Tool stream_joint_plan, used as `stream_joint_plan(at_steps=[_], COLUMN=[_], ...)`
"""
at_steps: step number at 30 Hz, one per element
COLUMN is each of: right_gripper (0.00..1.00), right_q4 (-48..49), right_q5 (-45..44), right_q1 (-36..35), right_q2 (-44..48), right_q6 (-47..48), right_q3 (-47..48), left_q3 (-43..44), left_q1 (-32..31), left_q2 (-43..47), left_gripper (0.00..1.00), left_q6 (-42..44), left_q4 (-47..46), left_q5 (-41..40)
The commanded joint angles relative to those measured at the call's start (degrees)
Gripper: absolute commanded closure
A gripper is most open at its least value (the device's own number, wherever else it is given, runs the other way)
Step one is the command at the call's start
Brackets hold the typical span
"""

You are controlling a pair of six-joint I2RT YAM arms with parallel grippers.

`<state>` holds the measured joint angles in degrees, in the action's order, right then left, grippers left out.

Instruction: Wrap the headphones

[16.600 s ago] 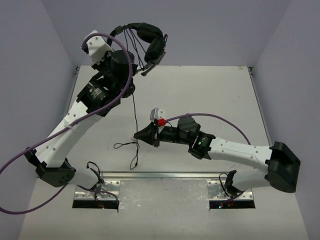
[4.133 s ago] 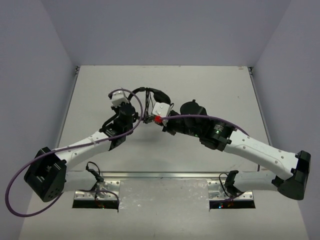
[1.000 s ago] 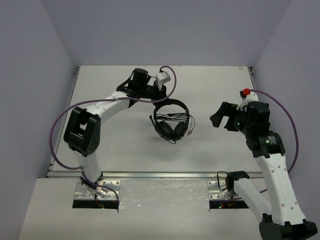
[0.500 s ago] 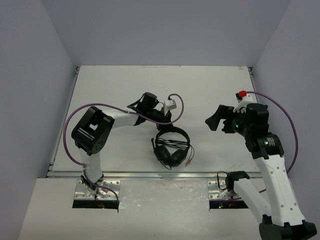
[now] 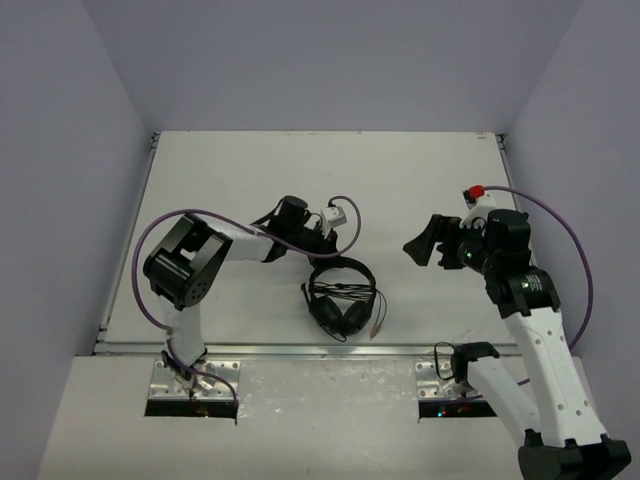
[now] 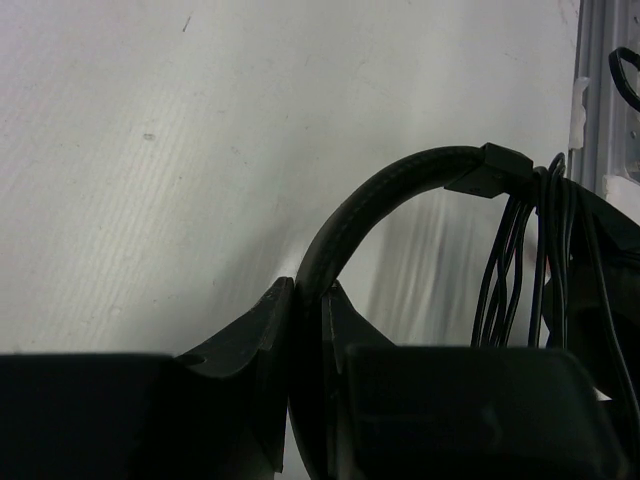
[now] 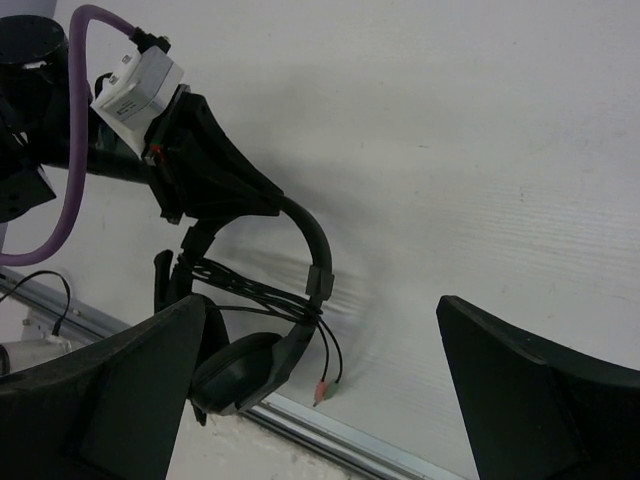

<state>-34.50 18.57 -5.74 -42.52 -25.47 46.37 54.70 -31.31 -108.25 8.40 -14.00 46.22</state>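
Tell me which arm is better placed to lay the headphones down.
Left, probably. The left gripper is shut on the headband of the headphones; the right gripper is open, apart from them.

Headphones [image 5: 341, 297] dropped from high at far-left to mid-bench [image 5: 430, 170], between both tools, then lay flat on bench. In last second, dragged from centre toward near edge. Cable [image 5: 346, 290] hung loose down to bench at start, ended bundled across span above earcups [image 5: 352, 316]. Left tool [image 5: 323, 250] came down with headband [image 5: 340, 264], left arm folded back toward own base. Right tool [image 5: 418, 248] quit centre, pulled out to right side, then crept slightly left, fingers spread wide.
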Motion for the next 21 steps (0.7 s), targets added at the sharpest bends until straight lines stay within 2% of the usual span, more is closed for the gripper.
stream_joint_plan(at_steps=[1, 4, 6, 12, 19, 20, 21], right_gripper=[0.01, 0.01, 0.01, 0.01, 0.01, 0.01, 0.01], right_q4=[3.56, 4.18, 4.53, 5.49, 6.64, 6.81, 6.82], right_q5=[2.08, 3.14, 4.1, 5.52, 6.83, 6.83, 7.01], right_q1=[0.02, 0.02, 0.02, 0.02, 0.02, 0.02, 0.02], right_q2=[-0.1, -0.02, 0.07, 0.95, 1.04, 0.86, 0.86], right_q6=[0.07, 0.07, 0.07, -0.28, -0.72, -0.72, -0.8], right_q3=[-0.58, -0.84, -0.84, -1.02, -1.72, -1.72, -1.63], left_q3=[0.59, 0.76, 0.85, 1.38, 1.02, 1.29, 1.99], left_q1=[0.2, 0.2, 0.28, 0.2, 0.02, 0.02, 0.11], left_q2=[-1.7, -3.81, -4.25, -4.17, 4.7, 5.67, 7.33], left_gripper=[0.93, 0.9, 0.8, 0.65, 0.45, 0.19, 0.0], left_q6=[-0.06, 0.82, 1.26, 1.97, -1.55, -2.16, -3.03], left_q4=[-4.28, -3.76, -3.49, -2.35, -1.12, -0.6, 0.02], left_q5=[0.99, 0.11, -0.42, -2.35, -13.16, -16.21, -17.03])
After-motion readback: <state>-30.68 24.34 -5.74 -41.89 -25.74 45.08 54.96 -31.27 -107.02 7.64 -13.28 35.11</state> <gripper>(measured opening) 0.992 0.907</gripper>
